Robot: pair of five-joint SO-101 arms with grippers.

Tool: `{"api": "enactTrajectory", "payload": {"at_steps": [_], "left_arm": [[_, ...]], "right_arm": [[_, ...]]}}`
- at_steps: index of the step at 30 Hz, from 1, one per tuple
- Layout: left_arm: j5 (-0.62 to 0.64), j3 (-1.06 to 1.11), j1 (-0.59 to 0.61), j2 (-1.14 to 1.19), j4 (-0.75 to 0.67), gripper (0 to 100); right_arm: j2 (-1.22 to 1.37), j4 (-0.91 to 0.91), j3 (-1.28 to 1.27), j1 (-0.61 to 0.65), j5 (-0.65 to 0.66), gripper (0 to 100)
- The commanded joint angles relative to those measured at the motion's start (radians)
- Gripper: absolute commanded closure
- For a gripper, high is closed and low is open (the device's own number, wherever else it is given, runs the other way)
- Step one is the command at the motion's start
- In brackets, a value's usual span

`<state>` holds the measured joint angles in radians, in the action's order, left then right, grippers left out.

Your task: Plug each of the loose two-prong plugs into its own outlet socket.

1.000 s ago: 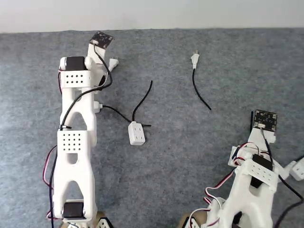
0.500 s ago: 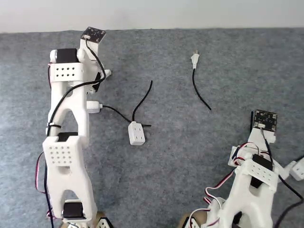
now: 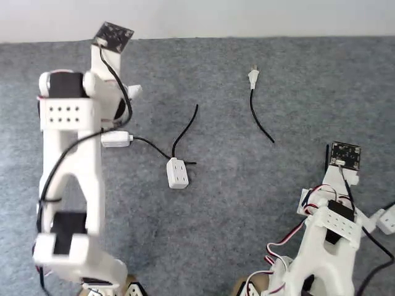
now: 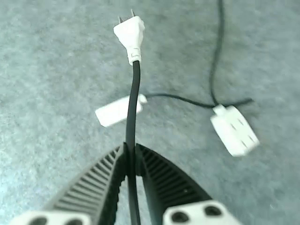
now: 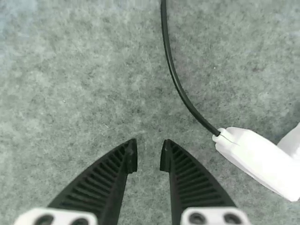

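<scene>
The left gripper point(image 4: 131, 157) clamps the cord point(image 4: 132, 103) of a plug point(image 4: 129, 33), the right gripper point(image 5: 148, 157) has its jaws slightly apart, and a second plug point(image 3: 252, 76) lies at one o'clock on grey carpet point(image 3: 216, 234).

Grey table cover point(image 3: 234, 203) looks felt-like (matt, fuzzy); plug point(image 4: 130, 33) smooth white plastic, prongs point(image 4: 121, 19) probably metal.

A grey carpet point(image 3: 203, 234) with a short, felt-like, slightly mottled nap covers the whole work surface, reaching both side edges and the near edge of the high view. Along its far edge runs a plain white strip point(image 3: 247, 18), meeting the carpet in a straight line. At the near edge, two small tan patches point(image 3: 133, 287) show against the carpet; what they are cannot be told.
</scene>
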<state>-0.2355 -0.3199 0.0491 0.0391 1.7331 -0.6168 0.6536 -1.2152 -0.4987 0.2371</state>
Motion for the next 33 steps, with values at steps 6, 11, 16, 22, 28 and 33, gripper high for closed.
{"api": "enactTrajectory", "payload": {"at_steps": [6,11,16,22,28,33], "left_arm": [[0.012,0.41,-0.169,-0.525,0.018,99],[0.015,0.654,-0.301,-0.718,0.018,99],[0.084,0.805,-0.48,-0.804,0.009,99],[0.129,0.819,-0.588,-0.81,-0.074,99],[0.16,0.901,-0.689,-0.81,-0.215,99],[0.226,0.943,-0.841,-0.812,-0.284,99]], "right_arm": [[-0.021,-0.018,0.008,0.01,0.011,90.9],[-0.021,-0.018,0.008,0.01,0.011,90.9],[-0.021,-0.016,0.008,0.01,0.009,90.9],[-0.021,-0.016,0.008,0.01,0.009,90.9],[-0.021,-0.016,0.008,0.01,0.009,90.9],[-0.021,-0.016,0.008,0.01,0.009,90.9]]}}
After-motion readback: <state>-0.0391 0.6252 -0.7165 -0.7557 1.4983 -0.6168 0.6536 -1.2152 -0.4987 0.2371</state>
